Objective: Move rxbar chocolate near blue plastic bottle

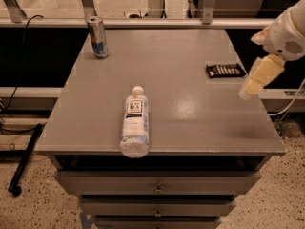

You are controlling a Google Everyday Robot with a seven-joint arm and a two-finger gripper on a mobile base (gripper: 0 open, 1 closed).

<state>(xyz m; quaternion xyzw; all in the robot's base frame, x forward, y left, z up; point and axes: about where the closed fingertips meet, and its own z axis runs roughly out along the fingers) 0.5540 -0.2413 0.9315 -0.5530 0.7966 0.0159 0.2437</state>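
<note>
I take the blue plastic bottle [135, 123] as my landmark. It lies on its side on the grey table [190, 113], with its cap pointing away from me and its base at the front edge. The rxbar chocolate [225, 70] lies flat, well off to the bottle's right and farther back. The gripper [249, 87] hangs farther right of the bottle than the bar does, a little nearer the front. It stands fully open.

I judge the step in hand to be the approach to the bar. I want to come over it squarely, grip it across its short width, and get very low, since the wrapper is thin. After that I would carry it toward the bottle's right flank and set it down just beside the label without touching, because a bottle on its side would likely roll. The silver can [97, 36], behind the bottle to its left, is off my path.
</note>
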